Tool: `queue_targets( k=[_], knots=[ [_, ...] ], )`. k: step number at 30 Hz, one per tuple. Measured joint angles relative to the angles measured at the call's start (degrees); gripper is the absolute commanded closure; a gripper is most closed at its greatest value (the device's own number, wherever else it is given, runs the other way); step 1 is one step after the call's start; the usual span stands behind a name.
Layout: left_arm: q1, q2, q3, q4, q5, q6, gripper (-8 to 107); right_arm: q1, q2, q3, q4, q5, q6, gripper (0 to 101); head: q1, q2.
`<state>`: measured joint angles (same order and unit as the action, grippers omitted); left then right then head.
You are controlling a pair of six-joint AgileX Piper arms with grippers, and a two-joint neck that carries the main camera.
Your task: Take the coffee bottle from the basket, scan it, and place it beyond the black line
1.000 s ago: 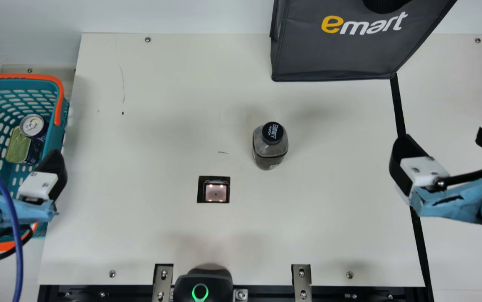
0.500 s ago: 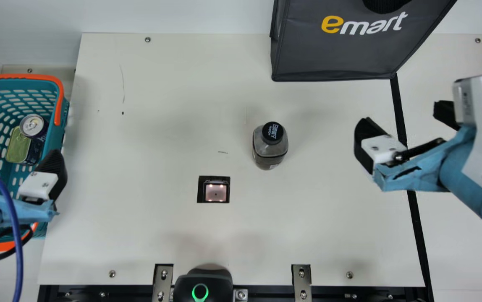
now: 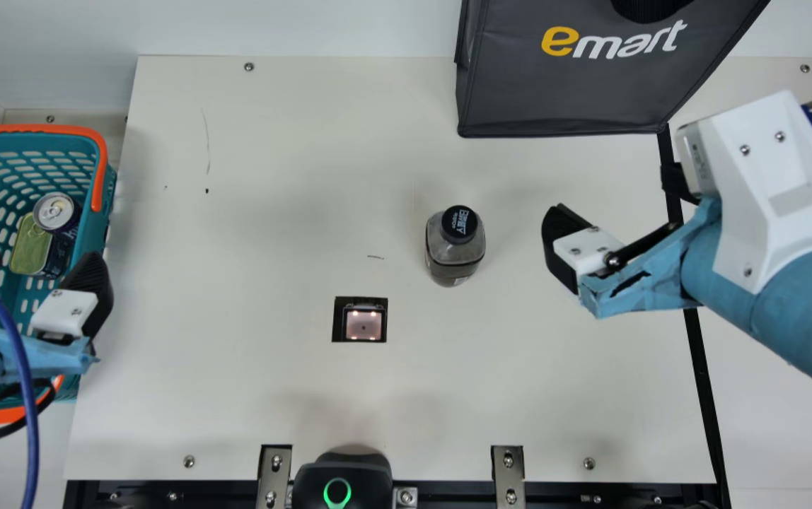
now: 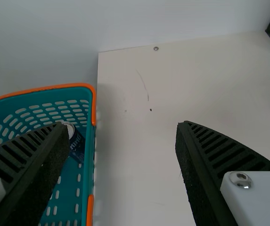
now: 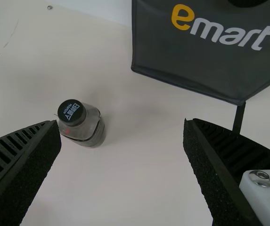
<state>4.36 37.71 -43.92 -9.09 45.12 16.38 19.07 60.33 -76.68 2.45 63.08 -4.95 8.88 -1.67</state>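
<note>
The right end effector (image 5: pixel 120 125) is spread wide with nothing between its fingers, and it hangs over the table (image 3: pixel 250 396) on the near side of the black line (image 3: pixel 703 396). From it, the coffee bottle (image 3: pixel 454 247) lies toward the robot's left, apart from the fingers. The bottle stands upright on the table, its long axis vertical and its cap up. In the right wrist view it sits off-centre, close to one finger's line, so the grasp likely calls for a leftward shift before closing. Farther left, the scanner window (image 3: pixel 363 323) lies nearer the robot than the bottle. The left end effector (image 4: pixel 120 125), also wide and unloaded, is well apart, at the basket (image 3: pixel 98 166); the right is nearer.
</note>
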Motion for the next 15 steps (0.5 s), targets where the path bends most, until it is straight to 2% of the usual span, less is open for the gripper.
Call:
queue_targets(
  k=[15],
  knots=[
    [0.00, 0.00, 0.00, 0.00, 0.00, 0.00, 9, 4.49, 3.87, 1.61, -0.02, -2.90, -0.89, 10, 0.00, 0.00]
  ],
)
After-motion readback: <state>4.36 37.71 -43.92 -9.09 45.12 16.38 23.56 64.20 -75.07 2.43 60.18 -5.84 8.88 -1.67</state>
